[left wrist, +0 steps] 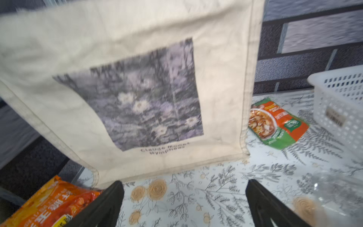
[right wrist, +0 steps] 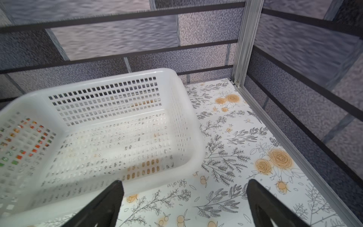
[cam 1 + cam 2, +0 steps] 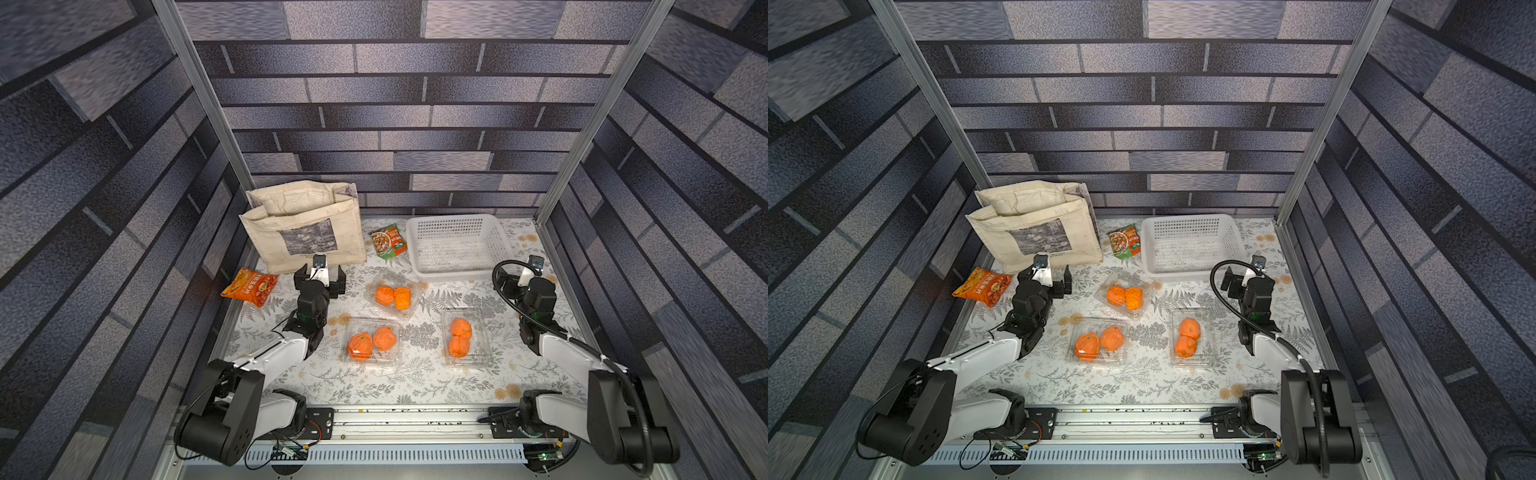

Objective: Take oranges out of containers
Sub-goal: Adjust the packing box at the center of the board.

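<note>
Clear plastic is enclosing all six oranges (image 3: 385,296), two in each of three containers (image 3: 390,358) lying on the desk (image 3: 374,386), lids seemingly shut. Nothing is being gripped: left tool (image 3: 321,273) and right tool (image 3: 521,276) are being held spread apart, flanking them. The approach is judged in hand; next, a lid is needing prising open, the far box (image 3: 415,307) lying near the left tool.
</note>
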You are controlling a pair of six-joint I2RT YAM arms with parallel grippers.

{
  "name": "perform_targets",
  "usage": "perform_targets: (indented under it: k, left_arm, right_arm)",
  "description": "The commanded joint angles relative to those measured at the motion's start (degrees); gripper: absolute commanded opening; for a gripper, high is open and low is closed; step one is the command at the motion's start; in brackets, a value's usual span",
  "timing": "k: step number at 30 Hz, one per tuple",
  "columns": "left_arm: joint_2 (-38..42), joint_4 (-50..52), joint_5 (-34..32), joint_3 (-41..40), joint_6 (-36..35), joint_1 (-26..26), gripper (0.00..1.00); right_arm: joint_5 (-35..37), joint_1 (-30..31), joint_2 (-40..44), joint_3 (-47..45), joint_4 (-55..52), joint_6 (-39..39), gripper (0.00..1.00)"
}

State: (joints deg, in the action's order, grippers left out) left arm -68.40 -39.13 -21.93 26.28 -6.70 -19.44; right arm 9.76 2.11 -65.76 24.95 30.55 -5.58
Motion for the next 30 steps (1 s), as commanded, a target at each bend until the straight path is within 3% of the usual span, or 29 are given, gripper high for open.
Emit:
perform_targets:
  k: [1,7,13,16,19,25,30]
  left_arm:
    - [3.9,12.0,-12.1,5.1,-4.6,-7.0,1.0]
    - [6.2,20.5,-24.3,7.9,-5.5,-23.1,1.0]
    - [7.6,41.6,-30.0,13.5,4.4,-38.9,1.0]
    - [8.7,55.0,-28.3,16.7,15.3,-43.4,1.0]
    - [9.5,62.2,-26.5,17.9,22.9,-47.9,1.0]
    - [7.9,63.9,-24.3,16.8,25.4,-57.4,1.0]
    - [2.9,65.5,-20.1,16.4,32.6,-57.8,1.0]
  right_arm:
    - [-7.2,-0.3,6.4,6.0,-18.1,-4.7,1.0]
    - [-24.0,-0.1,12.5,10.3,-34.7,-8.6,1.0]
    - [-31.1,-0.1,19.1,8.6,-46.4,-12.8,0.99]
    - [-33.3,0.0,21.7,9.6,-53.9,-12.6,0.99]
    - [-35.7,0.1,23.4,12.2,-61.8,-12.2,0.98]
    - [-39.7,1.8,22.0,15.6,-71.2,-12.5,0.92]
    - [-32.7,6.0,20.7,16.7,-73.8,-13.6,0.92]
